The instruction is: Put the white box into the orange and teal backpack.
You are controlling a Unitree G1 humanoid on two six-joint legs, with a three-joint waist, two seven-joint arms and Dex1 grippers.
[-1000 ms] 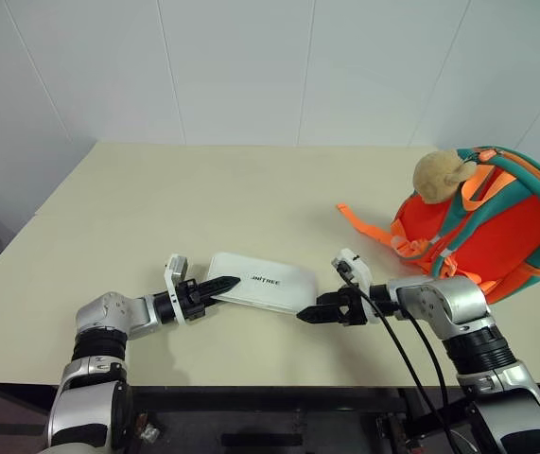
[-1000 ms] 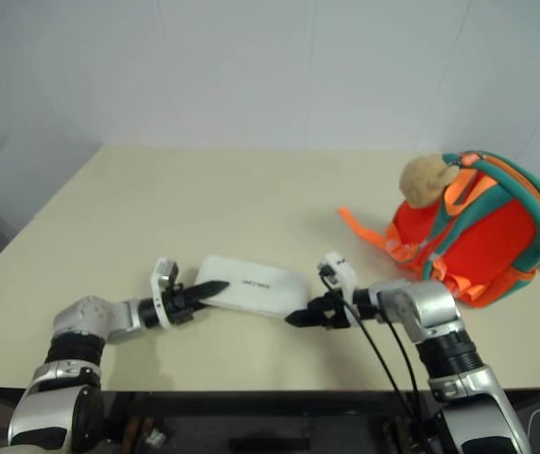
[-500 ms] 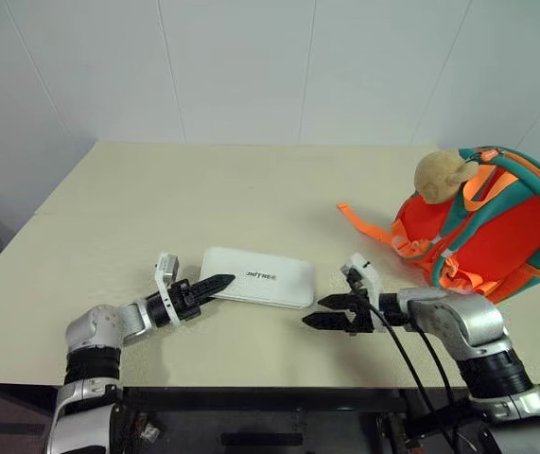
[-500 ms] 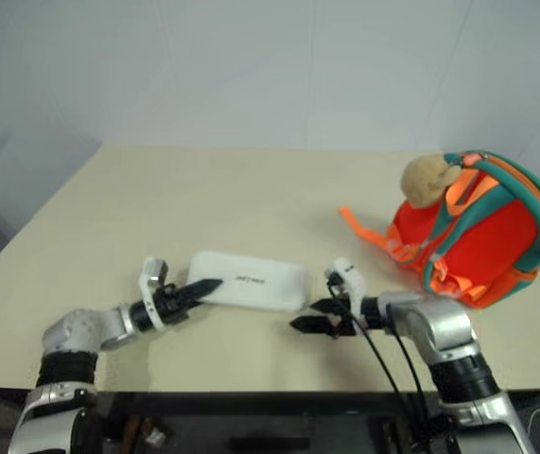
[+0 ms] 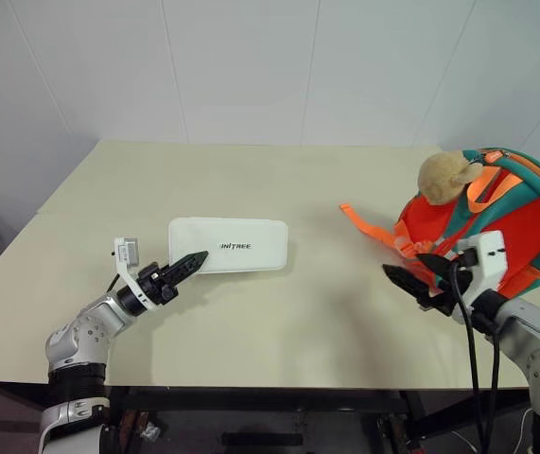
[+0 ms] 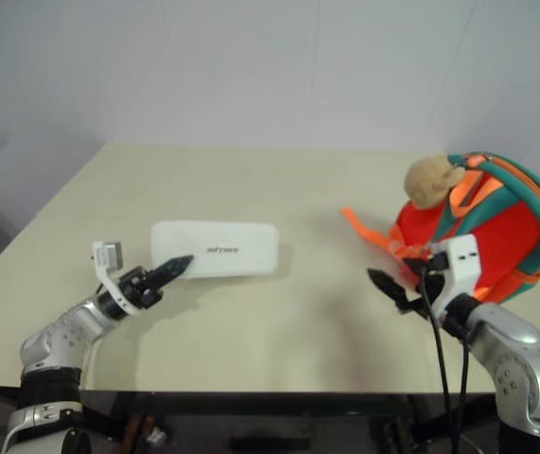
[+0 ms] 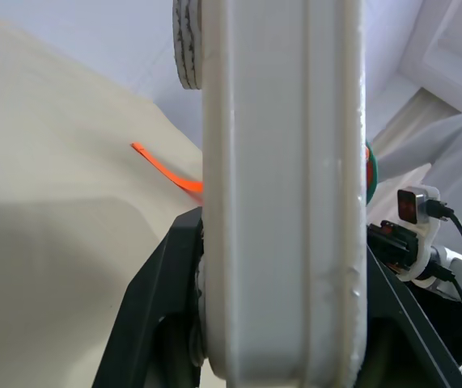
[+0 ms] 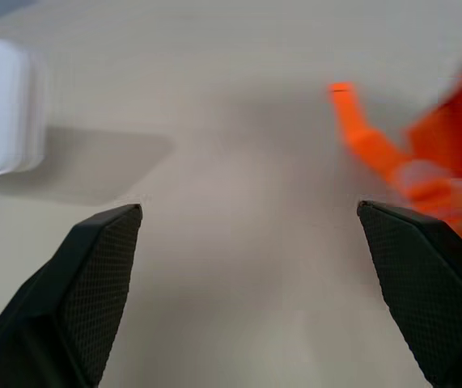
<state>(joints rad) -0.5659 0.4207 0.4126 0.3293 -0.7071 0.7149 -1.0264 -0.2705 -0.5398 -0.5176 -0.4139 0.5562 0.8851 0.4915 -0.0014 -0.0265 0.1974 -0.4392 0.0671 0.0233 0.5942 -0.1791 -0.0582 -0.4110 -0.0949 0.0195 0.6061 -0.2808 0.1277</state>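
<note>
white box (image 5: 228, 245): long axis parallel to table (image 5: 251, 180) front edge, lifted.
left gripper (image 5: 192, 260): clamps box end.
right gripper (image 5: 409, 275): jaws wide, empty.
orange and teal backpack (image 5: 492, 227): cut off at right.

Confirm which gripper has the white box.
The left gripper: its jaws are clamped on the white box, lifted above the table. The right gripper hangs open near the orange and teal backpack.

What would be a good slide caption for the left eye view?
Left gripper holds the white box by one end; open right gripper nears the orange and teal backpack.
</note>
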